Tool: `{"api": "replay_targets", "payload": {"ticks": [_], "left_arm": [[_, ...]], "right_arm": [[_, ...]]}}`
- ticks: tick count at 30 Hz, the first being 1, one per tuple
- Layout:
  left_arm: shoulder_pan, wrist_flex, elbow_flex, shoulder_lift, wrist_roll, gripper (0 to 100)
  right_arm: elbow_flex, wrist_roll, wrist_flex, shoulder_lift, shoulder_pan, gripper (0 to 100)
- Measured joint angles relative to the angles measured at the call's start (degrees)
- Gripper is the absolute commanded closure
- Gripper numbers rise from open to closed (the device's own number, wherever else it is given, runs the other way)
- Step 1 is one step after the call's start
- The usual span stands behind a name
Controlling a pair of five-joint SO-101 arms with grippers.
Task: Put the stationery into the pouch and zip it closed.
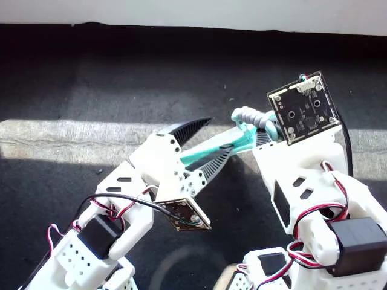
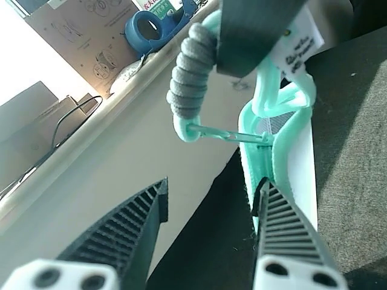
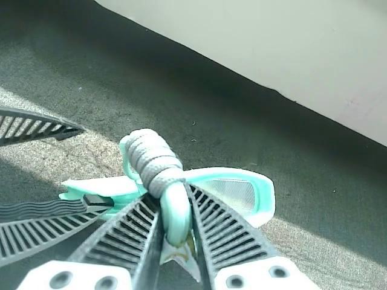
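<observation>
Tightly, ribbed right end effector (image 3: 174, 202) pinches loop of mint pouch (image 3: 233, 193); left end effector (image 2: 213, 184) spread wide

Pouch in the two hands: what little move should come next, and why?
Probably close the left hand on the teal pouch. Its fingers stand open with the pouch's edge beside one of them, while the right hand is shut on the loop by the grey cord. A second grip would likely steady it for zipping.

Hard sunlight band across the table (image 1: 60, 139) — deep shadows elsewhere.
</observation>
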Motion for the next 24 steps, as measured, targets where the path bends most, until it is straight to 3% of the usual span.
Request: {"api": "replay_targets", "payload": {"ticks": [5, 10, 18, 24], "left_arm": [[-0.2, 9.3, -4.6, -0.1, 0.4, 75], [-0.2, 22.4, -9.5, -0.2, 7.4, 75], [-1.3, 23.9, -14.0, -0.2, 16.9, 75], [-3.4, 23.9, -10.6, -0.1, 18.5, 75]], "right_arm": [[4.4, 0.0, -6.2, -0.1, -0.3, 99.2], [10.8, 0.0, -13.1, 0.1, -0.4, 99.2], [12.0, 0.0, -16.8, 0.1, -0.4, 99.2], [12.0, 0.0, -16.8, 0.1, -0.4, 99.2]]}}
